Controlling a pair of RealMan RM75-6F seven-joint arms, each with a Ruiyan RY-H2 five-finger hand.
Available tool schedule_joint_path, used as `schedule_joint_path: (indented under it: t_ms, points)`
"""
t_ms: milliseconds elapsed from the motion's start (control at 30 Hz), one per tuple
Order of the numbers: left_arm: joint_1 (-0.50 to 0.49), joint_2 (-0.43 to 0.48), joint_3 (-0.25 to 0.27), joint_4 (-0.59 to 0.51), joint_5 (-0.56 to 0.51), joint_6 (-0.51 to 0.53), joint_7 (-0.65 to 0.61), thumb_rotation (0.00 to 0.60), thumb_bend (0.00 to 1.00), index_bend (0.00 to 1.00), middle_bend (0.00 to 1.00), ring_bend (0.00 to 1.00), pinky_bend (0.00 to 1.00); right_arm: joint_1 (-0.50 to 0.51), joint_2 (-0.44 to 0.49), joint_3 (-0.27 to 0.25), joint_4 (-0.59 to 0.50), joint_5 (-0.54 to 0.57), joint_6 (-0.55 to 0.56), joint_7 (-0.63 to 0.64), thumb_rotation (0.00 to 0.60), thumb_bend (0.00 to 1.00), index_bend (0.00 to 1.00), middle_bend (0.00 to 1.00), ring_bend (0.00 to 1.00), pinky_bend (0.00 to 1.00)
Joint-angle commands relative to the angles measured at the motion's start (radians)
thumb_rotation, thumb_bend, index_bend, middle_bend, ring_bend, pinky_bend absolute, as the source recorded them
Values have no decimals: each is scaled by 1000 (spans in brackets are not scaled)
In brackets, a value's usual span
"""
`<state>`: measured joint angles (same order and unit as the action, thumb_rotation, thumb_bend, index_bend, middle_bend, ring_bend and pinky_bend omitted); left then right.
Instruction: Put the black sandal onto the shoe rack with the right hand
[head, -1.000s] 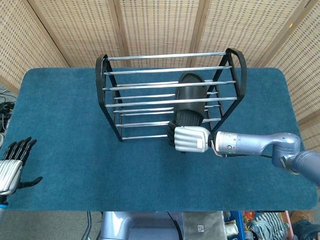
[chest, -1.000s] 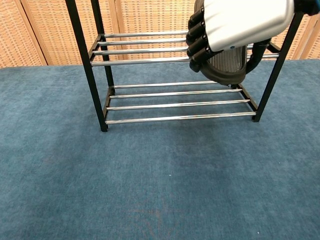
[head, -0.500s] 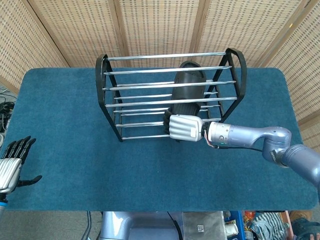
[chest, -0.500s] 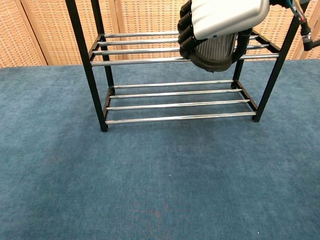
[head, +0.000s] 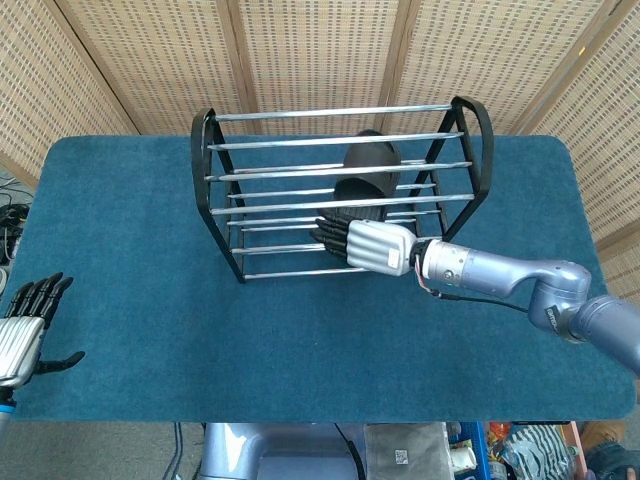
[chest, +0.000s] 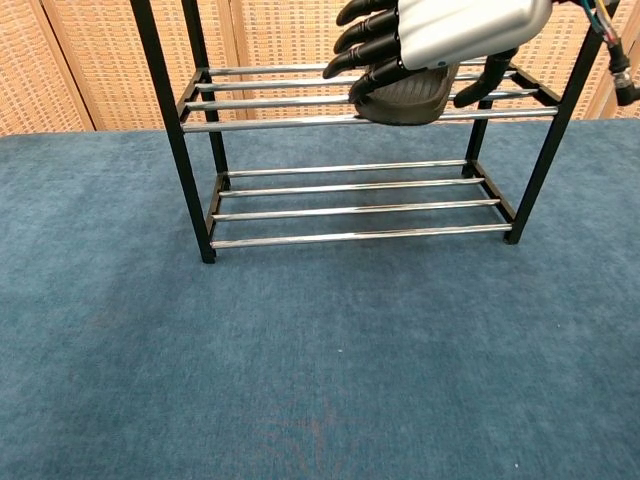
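Right hand (chest: 455, 35): raised at the front of the middle tier, fingers (chest: 365, 45) now spread apart over the heel, no longer wrapped around it as half a second ago; holds nothing, though fingertips may touch the sole edge — cannot tell for certain

Black sandal (head: 362, 178): lying flat across the chrome bars of the middle tier, toward the right end, toe to the back. A second ago it hung tilted in the hand's grip, heel below the front bar; it has since been pushed in and levelled

Shoe rack (head: 220, 170): three-tier, black end frames, chrome bars, standing on the blue carpeted table (head: 120, 260); lower tier bare

Left hand (head: 22, 335): at the near left table edge, fingers apart, holding nothing, unchanged

Status, as judged: placement essentially made; what remains is drawing the right hand clear without snagging the sandal or dragging it back off the bars
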<state>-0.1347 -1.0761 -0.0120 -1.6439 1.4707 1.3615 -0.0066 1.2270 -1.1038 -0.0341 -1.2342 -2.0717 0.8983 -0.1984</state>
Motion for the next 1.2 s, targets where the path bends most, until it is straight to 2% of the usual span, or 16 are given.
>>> schedule_joint_path:
  t_ms: [33,200,367,400,567,733,800,933,1067,1133,1200]
  points:
    - [1,0,1,-1,3,2,0,600,143,0,0,0,0,-14,26,10,-48,28,-24,-44,600,295,102,0,0,0]
    - [2,0,4,-4,9,8,4,600,142,0,0,0,0,-32,59,16,-113,34,-10,-94,600,295,102,0,0,0]
    - [3,0,7,-4,14,10,3,600,142,0,0,0,0,-75,114,22,-181,32,54,-141,600,295,102,0,0,0]
    - [4,1,7,-5,18,15,0,600,142,0,0,0,0,-109,137,16,-207,29,110,-143,600,294,102,0,0,0]
    - [10,5,11,-8,33,31,-4,600,142,0,0,0,0,-211,168,-1,-234,22,248,-164,600,274,102,0,0,0]
    - [24,2,17,-10,60,69,5,600,142,0,0,0,0,-407,155,-56,-218,28,467,-152,600,244,102,0,0,0]
    - [27,0,19,-11,68,77,10,600,142,0,0,0,0,-456,142,-67,-207,38,515,-144,600,227,100,0,0,0]
    - [40,-10,26,-7,96,109,26,600,143,0,0,0,0,-619,83,-97,-177,120,642,-76,600,227,69,0,0,0]
    - [49,-24,33,4,120,134,38,600,142,0,0,0,0,-754,9,-101,-152,237,723,22,600,223,14,0,0,0]
    - [54,-35,36,11,141,153,43,600,142,0,0,0,0,-837,-27,-95,-149,332,750,58,600,180,2,0,0,0]
    - [59,-44,38,19,156,170,46,600,142,0,0,0,0,-894,-49,-82,-161,396,772,59,600,61,0,0,0,0]
